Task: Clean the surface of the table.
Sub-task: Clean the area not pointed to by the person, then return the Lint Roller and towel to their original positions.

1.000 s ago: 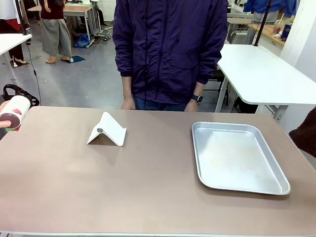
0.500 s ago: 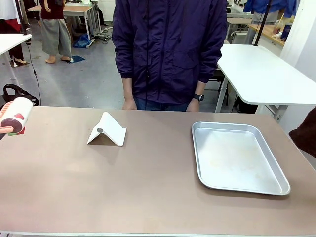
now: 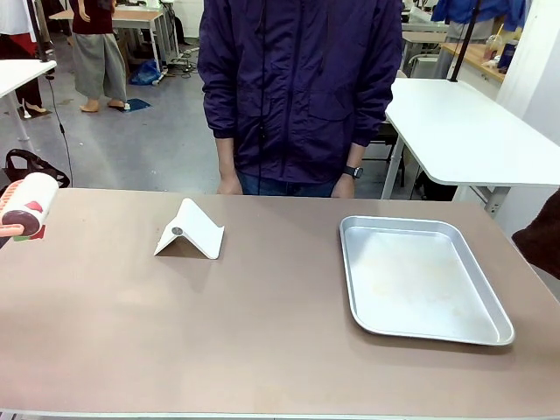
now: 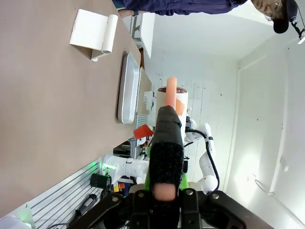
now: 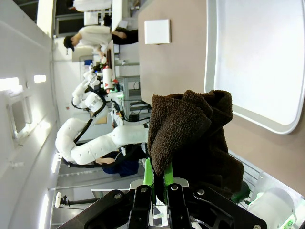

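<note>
The table (image 3: 262,332) is a wide taupe-brown top, also seen as the table (image 4: 43,95) in the left wrist view and the table (image 5: 174,67) in the right wrist view. My left gripper (image 4: 167,119) is shut on the pink handle of a white roller (image 4: 171,98). That roller (image 3: 28,206) hangs over the table's left edge. My right gripper (image 5: 159,174) is shut on a dark brown cloth (image 5: 190,136). A corner of the cloth (image 3: 538,236) shows at the right edge, above the table.
A white folded stand (image 3: 189,229) sits at the back left of the table. A shallow silver tray (image 3: 420,276), with nothing in it, lies at the right. A person in a dark purple jacket (image 3: 302,87) stands at the far edge, hands by the sides.
The roller has shifted slightly to the right over the table's left edge and turned a little. The cloth, the stand, the tray and the person have not moved.
</note>
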`<state>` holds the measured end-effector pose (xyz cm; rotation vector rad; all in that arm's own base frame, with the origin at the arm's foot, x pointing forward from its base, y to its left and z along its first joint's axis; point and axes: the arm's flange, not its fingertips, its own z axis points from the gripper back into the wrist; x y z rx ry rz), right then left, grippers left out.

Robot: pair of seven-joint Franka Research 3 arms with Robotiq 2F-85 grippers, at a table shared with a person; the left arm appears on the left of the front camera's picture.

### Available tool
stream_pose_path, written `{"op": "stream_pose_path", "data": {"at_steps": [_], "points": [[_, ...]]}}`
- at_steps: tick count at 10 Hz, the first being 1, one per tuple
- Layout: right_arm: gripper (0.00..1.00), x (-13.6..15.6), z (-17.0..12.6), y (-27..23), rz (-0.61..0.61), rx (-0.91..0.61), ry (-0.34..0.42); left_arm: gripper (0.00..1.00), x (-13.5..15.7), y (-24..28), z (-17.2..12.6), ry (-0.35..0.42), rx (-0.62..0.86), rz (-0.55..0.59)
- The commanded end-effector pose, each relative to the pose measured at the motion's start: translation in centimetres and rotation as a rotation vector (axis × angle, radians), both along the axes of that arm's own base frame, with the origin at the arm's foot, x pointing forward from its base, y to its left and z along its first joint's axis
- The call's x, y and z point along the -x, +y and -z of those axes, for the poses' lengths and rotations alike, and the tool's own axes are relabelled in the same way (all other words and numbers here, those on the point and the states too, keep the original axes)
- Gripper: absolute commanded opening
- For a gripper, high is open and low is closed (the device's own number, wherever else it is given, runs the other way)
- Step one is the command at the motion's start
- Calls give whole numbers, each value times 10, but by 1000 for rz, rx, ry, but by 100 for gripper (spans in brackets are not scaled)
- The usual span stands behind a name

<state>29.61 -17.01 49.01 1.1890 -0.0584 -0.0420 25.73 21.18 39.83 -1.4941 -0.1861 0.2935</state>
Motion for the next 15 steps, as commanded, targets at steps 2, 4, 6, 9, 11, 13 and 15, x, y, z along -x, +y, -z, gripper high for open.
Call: {"op": "stream_pose_path", "data": {"at_steps": [2, 4, 6, 9, 11, 13, 15], "points": [[9, 4, -2, 0, -12, -2, -19, 21, 1, -1, -4, 6, 12, 7], [9, 4, -2, 0, -12, -2, -19, 21, 1, -1, -4, 6, 12, 7], [9, 4, -2, 0, -12, -2, -19, 21, 1, -1, -4, 6, 12, 7], [9, 4, -2, 0, -12, -2, -19, 21, 1, -1, -4, 6, 12, 7], [9, 4, -2, 0, -12, -2, -19, 21, 1, -1, -4, 6, 12, 7], [9, 4, -2, 0, -12, -2, -19, 21, 1, -1, -4, 6, 12, 7], [9, 2, -7, 9, -2, -10, -13, 21, 0, 0, 0, 0, 0, 0]]}}
